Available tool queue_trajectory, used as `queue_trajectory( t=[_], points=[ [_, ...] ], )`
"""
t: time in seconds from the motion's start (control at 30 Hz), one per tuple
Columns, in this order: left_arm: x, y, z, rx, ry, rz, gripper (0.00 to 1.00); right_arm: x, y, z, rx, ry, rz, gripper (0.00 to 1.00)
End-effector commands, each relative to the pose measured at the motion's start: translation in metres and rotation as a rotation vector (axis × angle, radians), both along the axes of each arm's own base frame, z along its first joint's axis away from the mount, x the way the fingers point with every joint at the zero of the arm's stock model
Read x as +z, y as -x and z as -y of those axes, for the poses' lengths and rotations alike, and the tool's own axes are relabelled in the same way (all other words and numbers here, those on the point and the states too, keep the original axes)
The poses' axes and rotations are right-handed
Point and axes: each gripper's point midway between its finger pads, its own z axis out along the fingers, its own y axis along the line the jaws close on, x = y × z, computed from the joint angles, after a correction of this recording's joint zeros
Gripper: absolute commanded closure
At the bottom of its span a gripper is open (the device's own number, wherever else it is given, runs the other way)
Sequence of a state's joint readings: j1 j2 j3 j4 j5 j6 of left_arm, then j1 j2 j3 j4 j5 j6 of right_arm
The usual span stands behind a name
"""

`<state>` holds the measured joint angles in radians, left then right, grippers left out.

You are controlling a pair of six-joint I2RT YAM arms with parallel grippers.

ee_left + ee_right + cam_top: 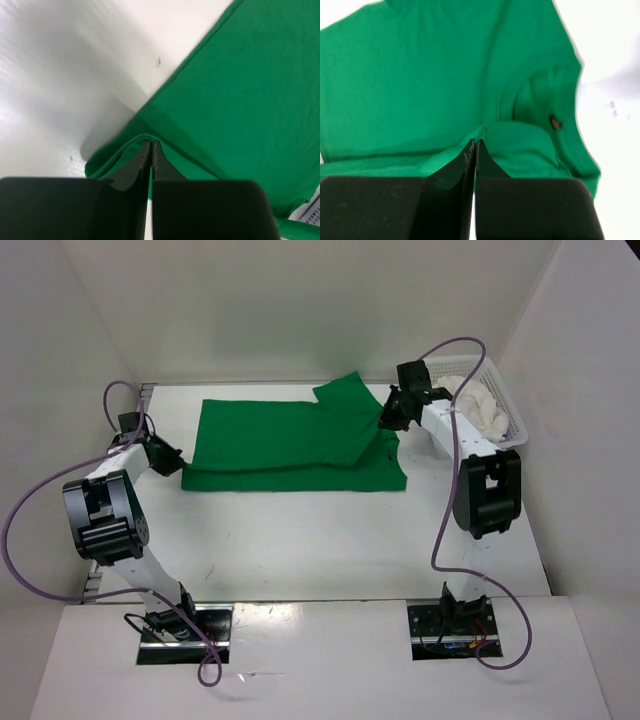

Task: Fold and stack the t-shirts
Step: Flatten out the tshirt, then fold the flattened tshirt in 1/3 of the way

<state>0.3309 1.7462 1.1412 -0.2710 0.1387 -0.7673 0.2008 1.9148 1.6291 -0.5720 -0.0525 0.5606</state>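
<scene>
The green shirt (290,445) is spread on the bench (300,540) beside the basket (515,425), its long axis running away from the basket. The basket-side end is clamped by the right claw (388,420), the far end by the left claw (175,462).

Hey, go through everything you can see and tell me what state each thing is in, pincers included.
green t-shirt: flat on the table, partly folded, pinched at both ends
white t-shirt: crumpled, unfolded, inside the basket
basket: upright, far right, holding cloth
left pincer: shut on the green t-shirt's edge
right pincer: shut on the green t-shirt's edge
</scene>
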Motion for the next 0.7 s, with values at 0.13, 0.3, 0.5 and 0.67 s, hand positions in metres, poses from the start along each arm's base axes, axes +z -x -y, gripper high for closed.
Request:
queue_trajectory(
  t=[0.13,0.3,0.5,0.67],
  points=[
    [-0.013,-0.035,-0.007,0.002,0.002,0.024,0.8,-0.006,-0.048,0.01,-0.031,0.069,0.053,1.0],
    [-0.003,-0.049,-0.005,-0.005,0.029,0.072,0.63,-0.014,-0.052,0.012,-0.049,0.081,0.032,1.0],
    [0.043,-0.035,-0.009,0.025,-0.039,0.16,0.43,0.012,-0.046,0.013,-0.051,0.072,0.073,0.69],
    [0.032,0.008,0.005,0.018,-0.031,0.116,0.47,0.031,-0.002,0.017,-0.036,0.049,0.101,0.53]
  ],
)
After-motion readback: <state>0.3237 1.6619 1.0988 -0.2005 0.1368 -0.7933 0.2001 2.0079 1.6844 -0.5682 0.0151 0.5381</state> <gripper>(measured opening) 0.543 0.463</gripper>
